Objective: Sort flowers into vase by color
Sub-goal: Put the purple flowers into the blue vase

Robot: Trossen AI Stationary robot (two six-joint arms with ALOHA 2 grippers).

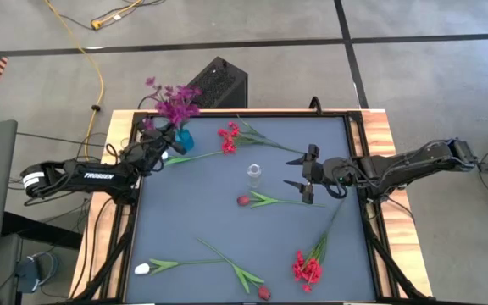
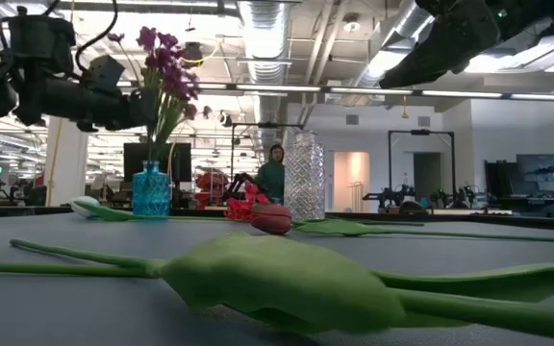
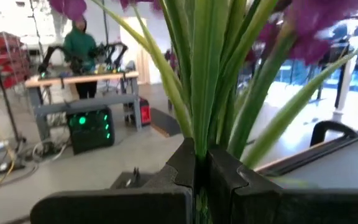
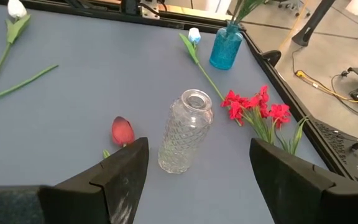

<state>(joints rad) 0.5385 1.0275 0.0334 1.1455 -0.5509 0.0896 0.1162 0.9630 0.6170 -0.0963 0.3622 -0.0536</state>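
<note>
The purple flower bunch stands in the blue vase at the table's far left, and my left gripper is shut on its stems just above the vase's mouth. My right gripper hovers open at mid-right, slanting down, facing the clear glass vase, which stands upright and empty. Lying flat on the mat are a red cluster, a white tulip beside the blue vase, a red tulip, a second red cluster, a white tulip and a red tulip. My left gripper pinches the bunch's green stems between its two fingers, below the blooms and above the vase. The fingers come level from the table's left, across the stems. The bunch is upright, with its lower ends in the blue vase.
The grey mat has open room in its left middle. A raised black rim borders the mat. A black box sits beyond the far edge. In the room behind stands a person among benches.
</note>
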